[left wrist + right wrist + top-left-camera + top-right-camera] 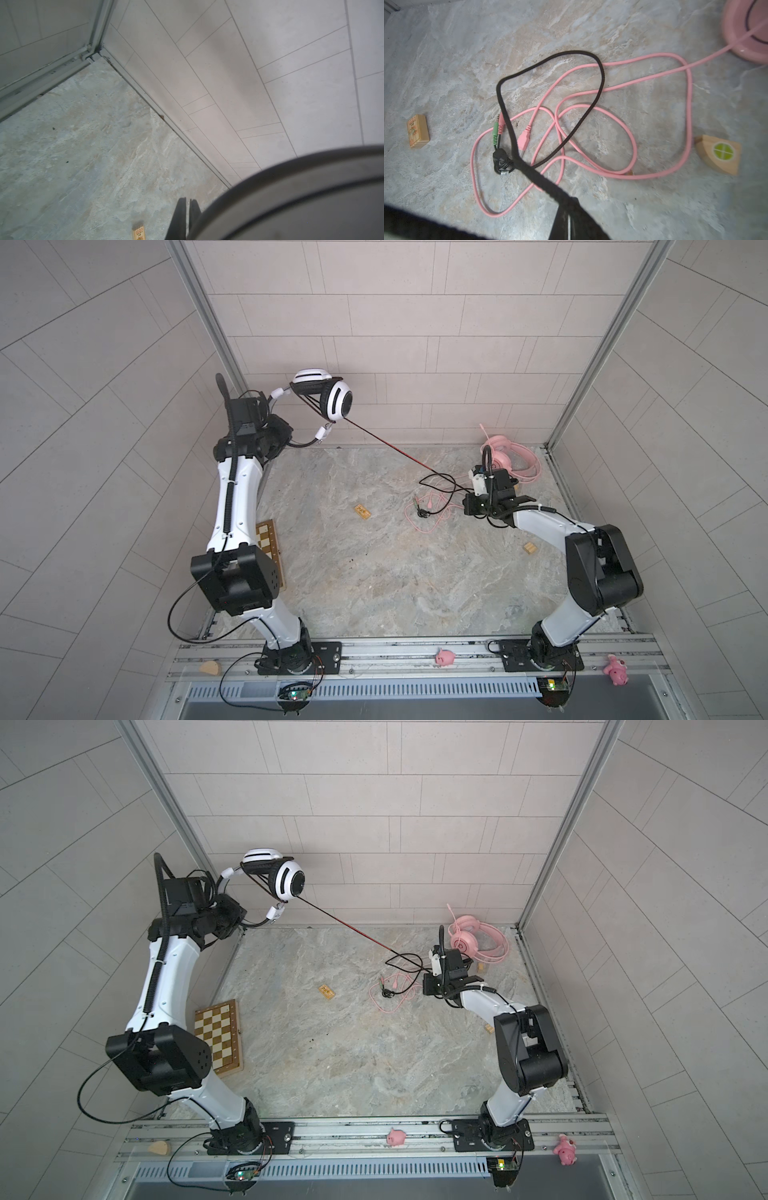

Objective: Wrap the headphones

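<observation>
The right gripper (569,207) is clenched on the black cable (571,52), which runs taut up to the white headphones (338,404); beyond its jaws a slack loop lies across the pink cable (689,104) on the table (374,572). The left gripper (188,202), pinched tight, holds those white headphones aloft by the band near the back wall (395,344). The pink headphones (505,456) rest in the table's far right corner.

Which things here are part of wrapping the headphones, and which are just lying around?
Job: white headphones, black cable.
Lying about: pink headphones, pink cable, chessboard, wooden blocks, pig toys.
</observation>
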{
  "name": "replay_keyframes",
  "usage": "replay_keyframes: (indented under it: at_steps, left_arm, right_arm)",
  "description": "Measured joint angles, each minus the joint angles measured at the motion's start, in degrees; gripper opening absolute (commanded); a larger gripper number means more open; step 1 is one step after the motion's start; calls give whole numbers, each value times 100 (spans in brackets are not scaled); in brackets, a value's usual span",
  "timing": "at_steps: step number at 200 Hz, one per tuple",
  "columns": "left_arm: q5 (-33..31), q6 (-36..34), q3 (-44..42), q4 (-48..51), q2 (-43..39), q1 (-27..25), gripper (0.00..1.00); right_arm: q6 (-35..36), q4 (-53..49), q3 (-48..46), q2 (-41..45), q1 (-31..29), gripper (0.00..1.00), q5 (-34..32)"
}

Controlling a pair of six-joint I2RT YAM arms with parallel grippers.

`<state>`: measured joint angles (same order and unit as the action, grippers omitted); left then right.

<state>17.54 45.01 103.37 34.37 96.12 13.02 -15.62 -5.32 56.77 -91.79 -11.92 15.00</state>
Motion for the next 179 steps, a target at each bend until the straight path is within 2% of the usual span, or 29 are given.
replay_keyframes:
  at_steps: [19, 39, 61, 87, 109, 142, 179]
  left_arm:
    - [-387, 107, -619, -487, -188, -11, 0]
    - [-1167, 278, -1410, -1078, -509, -173, 0]
    - [-2065, 223, -1528, -1355, -529, -446, 0]
    - [-2822, -247, -988, -1458, -155, -887, 0]
    - [-3163, -896, -225, -1456, 503, -1303, 0]
    - [-3447, -1996, 1023, -1038, 1801, -1899, 0]
    - [-3742, -3322, 1488, -295, 2682, -2671, 0]
  right_arm:
    - [35, -11, -203, 437, -184, 0, -286]
    - [63, -114, -433, 861, -555, 0, -597]
    - [125, -350, -647, 1366, -1043, 0, -894]
    - [247, -734, -730, 2179, -1652, 0, -1303]
    - [321, -887, -717, 3064, -2039, 0, -1578]
    - [380, -1235, -251, 3803, -2065, 0, -1904]
    - [540, -1534, 293, 4087, -2052, 0, -2184]
